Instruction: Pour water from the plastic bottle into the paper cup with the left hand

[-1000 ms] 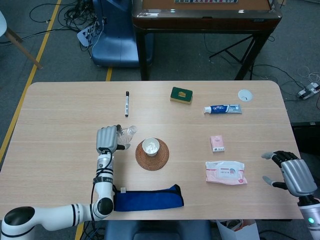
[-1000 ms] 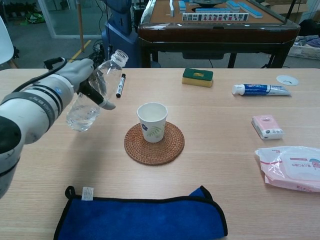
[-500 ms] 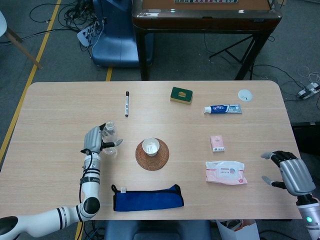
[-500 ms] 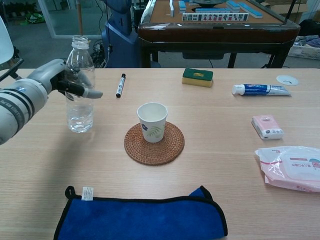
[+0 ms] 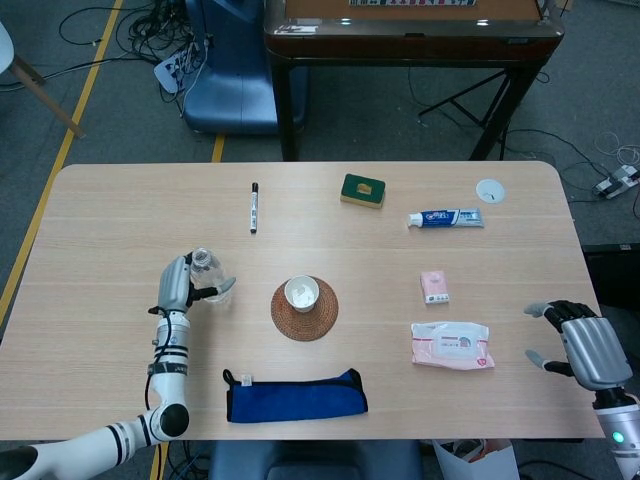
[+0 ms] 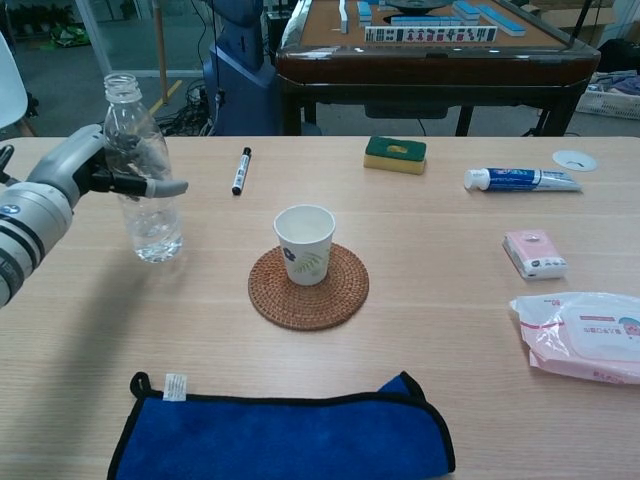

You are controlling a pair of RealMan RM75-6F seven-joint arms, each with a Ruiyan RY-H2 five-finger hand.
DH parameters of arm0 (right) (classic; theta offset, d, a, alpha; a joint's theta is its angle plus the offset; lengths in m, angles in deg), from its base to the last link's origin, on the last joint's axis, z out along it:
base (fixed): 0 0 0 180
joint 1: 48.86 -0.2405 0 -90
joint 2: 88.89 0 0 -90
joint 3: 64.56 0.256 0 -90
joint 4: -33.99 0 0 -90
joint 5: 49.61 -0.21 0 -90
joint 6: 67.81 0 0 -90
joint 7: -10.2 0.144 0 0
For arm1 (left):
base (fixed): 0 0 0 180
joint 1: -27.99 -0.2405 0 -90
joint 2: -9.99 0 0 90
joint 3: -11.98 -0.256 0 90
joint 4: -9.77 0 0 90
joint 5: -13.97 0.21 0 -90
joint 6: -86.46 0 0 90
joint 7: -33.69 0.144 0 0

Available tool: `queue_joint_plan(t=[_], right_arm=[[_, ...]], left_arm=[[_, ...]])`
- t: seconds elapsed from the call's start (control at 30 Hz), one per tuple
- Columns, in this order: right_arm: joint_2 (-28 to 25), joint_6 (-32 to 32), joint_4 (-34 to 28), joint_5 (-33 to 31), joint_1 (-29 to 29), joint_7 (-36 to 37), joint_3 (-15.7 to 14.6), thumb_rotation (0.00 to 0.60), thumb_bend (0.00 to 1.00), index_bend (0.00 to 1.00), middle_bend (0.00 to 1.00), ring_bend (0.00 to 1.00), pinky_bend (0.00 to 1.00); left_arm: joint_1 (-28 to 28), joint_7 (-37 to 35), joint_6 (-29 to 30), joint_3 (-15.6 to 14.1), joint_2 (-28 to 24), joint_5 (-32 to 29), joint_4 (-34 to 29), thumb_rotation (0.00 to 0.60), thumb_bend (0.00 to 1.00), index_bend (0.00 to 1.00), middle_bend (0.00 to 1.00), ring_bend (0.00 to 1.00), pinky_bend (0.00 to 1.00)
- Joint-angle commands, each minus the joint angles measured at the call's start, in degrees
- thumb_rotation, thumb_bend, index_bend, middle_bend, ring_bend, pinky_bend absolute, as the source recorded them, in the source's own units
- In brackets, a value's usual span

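— Plastic bottle (image 6: 143, 172): where is it?

— Upright just above the table (image 6: 470, 380), at the left, with the left hand (image 6: 88, 172) wrapped around its upper half (cap off, a little water at the bottom).

— And the paper cup (image 6: 304, 244)?

— To the bottle's right, apart from it, upright on a woven coaster (image 6: 308, 296).

— The right hand (image 5: 585, 346)?

— At the near right table edge, fingers spread, holding nothing.

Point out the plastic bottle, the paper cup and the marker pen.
Plastic bottle (image 6: 143, 170), chest view, on its clear body.
Paper cup (image 6: 304, 250), chest view, on its front wall.
Marker pen (image 6: 240, 170), chest view, on its barrel.
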Motion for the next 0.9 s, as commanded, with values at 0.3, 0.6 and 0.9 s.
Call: queue_joint_plan(t=[0.3,0.6,0.9], right_arm=[[-0.1,0.7,-0.3,-0.7,-0.1,-0.4,0.1,0.600,0.04,0.37,0.41,0.33,0.37],[-0.1,1.1,-0.5,-1.0,-0.1,-0.7,0.1,0.600,0.03,0.37,0.41,0.33,0.37],[-0.4,0.7,-0.7,-0.8,0.1,-0.4,0.1,0.600,0.03,0.37,0.41,0.33,0.37]], left_arm=[[-0.9,-7.1,1.8,-1.8,3.1,6.2,8.3,0.600,0.10,0.71,0.78,0.45,0.39],[-1.2,-8.2,1.6,-2.4,4.1,7.9,12.2,0.600,0.10,0.68,0.78,0.45,0.39],[-1.5,-7.5,-0.3,-2.0,3.8,7.1,12.4,0.600,0.10,0.60,0.73,0.45,0.39]])
